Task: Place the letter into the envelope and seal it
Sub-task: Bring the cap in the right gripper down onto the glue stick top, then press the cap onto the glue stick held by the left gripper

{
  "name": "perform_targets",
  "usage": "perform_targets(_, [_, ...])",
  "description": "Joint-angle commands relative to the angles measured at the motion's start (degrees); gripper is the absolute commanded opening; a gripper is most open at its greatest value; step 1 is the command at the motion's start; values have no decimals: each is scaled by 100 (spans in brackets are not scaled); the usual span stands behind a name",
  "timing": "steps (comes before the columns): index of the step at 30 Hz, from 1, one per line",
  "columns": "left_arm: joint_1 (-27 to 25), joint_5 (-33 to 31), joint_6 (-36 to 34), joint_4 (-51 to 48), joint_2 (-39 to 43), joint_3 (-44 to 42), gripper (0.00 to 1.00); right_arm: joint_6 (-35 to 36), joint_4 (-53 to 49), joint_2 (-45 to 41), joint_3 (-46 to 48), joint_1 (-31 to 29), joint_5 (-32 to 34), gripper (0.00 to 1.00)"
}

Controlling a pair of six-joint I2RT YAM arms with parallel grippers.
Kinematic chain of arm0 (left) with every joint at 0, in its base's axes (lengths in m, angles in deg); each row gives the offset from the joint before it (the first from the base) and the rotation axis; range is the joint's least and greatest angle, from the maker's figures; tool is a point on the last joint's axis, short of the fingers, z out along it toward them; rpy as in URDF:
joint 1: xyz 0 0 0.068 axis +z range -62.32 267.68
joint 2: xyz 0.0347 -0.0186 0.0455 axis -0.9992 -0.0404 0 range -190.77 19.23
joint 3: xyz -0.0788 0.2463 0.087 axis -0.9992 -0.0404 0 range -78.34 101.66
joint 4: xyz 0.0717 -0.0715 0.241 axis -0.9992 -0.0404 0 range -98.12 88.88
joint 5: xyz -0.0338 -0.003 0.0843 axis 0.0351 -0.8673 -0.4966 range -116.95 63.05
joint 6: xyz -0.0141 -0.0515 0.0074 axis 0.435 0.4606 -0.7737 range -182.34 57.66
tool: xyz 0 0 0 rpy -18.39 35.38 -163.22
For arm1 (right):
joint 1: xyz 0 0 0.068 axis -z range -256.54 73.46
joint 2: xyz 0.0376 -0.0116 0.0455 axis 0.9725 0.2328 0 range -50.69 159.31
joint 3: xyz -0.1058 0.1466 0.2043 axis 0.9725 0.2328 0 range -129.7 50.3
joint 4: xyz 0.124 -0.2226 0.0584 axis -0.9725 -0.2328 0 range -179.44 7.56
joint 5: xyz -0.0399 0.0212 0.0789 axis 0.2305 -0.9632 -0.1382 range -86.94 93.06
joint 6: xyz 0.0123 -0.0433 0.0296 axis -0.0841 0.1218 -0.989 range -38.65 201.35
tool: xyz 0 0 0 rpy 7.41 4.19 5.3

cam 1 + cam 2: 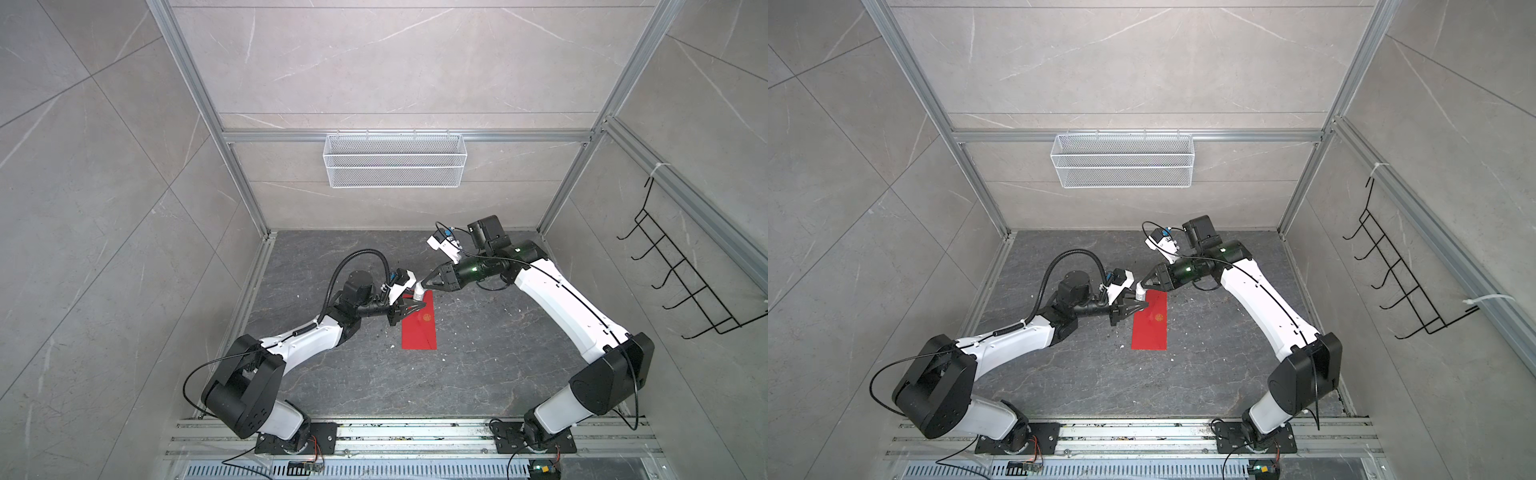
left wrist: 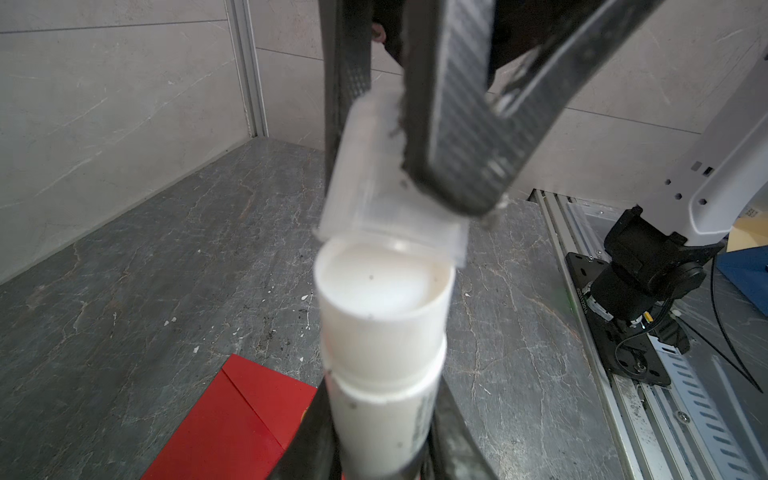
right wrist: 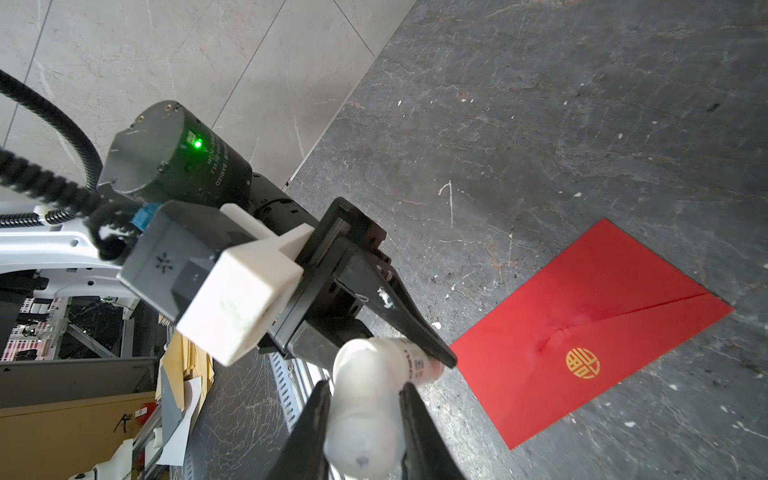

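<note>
The left gripper [image 2: 380,401] clamps the glue stick [image 2: 382,316], the right gripper [image 3: 365,395] its cap [image 2: 374,183]. The envelope [image 1: 420,332] lies flat mid-table, just nearer. We judge it light and limp: press the flap [image 3: 648,286] flat, avoid pinching.

- Both arms look alike to me: the left arm [image 1: 307,340] and the right arm [image 1: 557,307] wear smooth white shells dotted with small dark holes, joined by bulky black housings.
- Behind the left gripper [image 1: 420,304] a black ribbed hose [image 1: 365,251] arches to the wrist.
- Just behind that gripper sits a dark round motor [image 3: 174,158] with a green light and white lettering.
- Beside the gripper's base, a grey wrist camera [image 3: 174,266] sits in a white bracket, with a blue plug behind it.
- Its fingers [image 3: 399,311] are black, tapering and flecked with white.
- The right gripper [image 1: 424,283] has fingers [image 2: 461,124] with a woven grey pattern.
- Farthest from each gripper, I see black base plates [image 1: 326,434] with screws and thin red wires.
</note>
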Motion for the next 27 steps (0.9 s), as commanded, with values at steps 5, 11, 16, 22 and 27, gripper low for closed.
perform_targets(5, [9, 203, -53, 236, 0, 254, 0, 259, -309, 267, -421, -278, 178, 27])
perform_targets(11, [9, 228, -76, 203, 1, 254, 0, 472, -636, 446, -701, -483, 527, 26])
perform_targets(16, [9, 264, -62, 199, -17, 263, 0, 631, -812, 518, -853, -628, 814, 26])
perform_targets(22, [10, 319, -53, 149, -27, 289, 0, 789, -987, 582, -994, -735, 1004, 28])
perform_targets(27, [9, 389, -43, 103, -52, 331, 0, 901, -1123, 636, -1120, -794, 1023, 28])
